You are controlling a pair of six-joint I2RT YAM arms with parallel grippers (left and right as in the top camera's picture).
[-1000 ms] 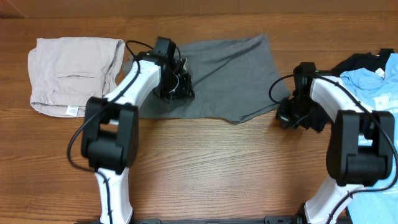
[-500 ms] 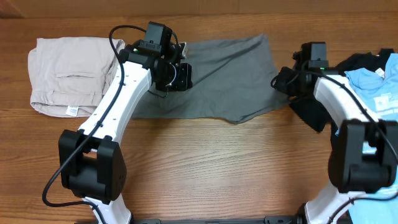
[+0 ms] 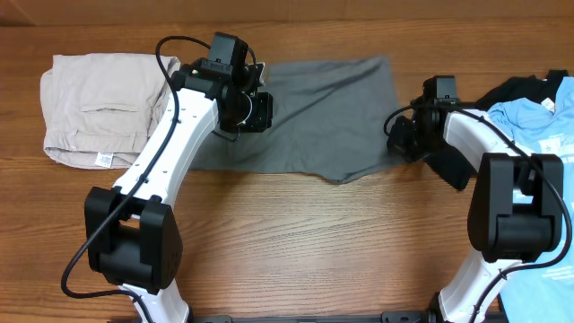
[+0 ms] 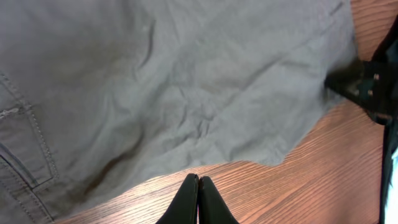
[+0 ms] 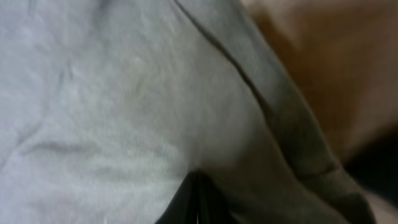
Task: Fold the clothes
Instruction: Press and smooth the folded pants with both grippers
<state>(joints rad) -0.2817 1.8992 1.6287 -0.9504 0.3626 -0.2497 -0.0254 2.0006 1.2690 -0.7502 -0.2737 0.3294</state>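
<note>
The grey shorts (image 3: 314,112) lie spread flat at the back middle of the table. They also fill the left wrist view (image 4: 155,81) and the right wrist view (image 5: 112,106). My left gripper (image 3: 254,112) hovers over their left part, shut and empty, with its tips (image 4: 198,180) over the cloth. My right gripper (image 3: 397,142) is at the shorts' right edge, its shut tips (image 5: 196,177) buried in the grey cloth beside a hem. Beige shorts (image 3: 108,108) lie folded at the far left.
A light blue printed T-shirt (image 3: 547,126) and a black garment (image 3: 520,90) lie heaped at the right edge, close behind my right arm. Bare wooden table (image 3: 314,242) runs along the front.
My right gripper moved from the front right of the shorts to their right edge. The shorts' far right corner shifted and the back edge now lies straighter. My left gripper rose.
</note>
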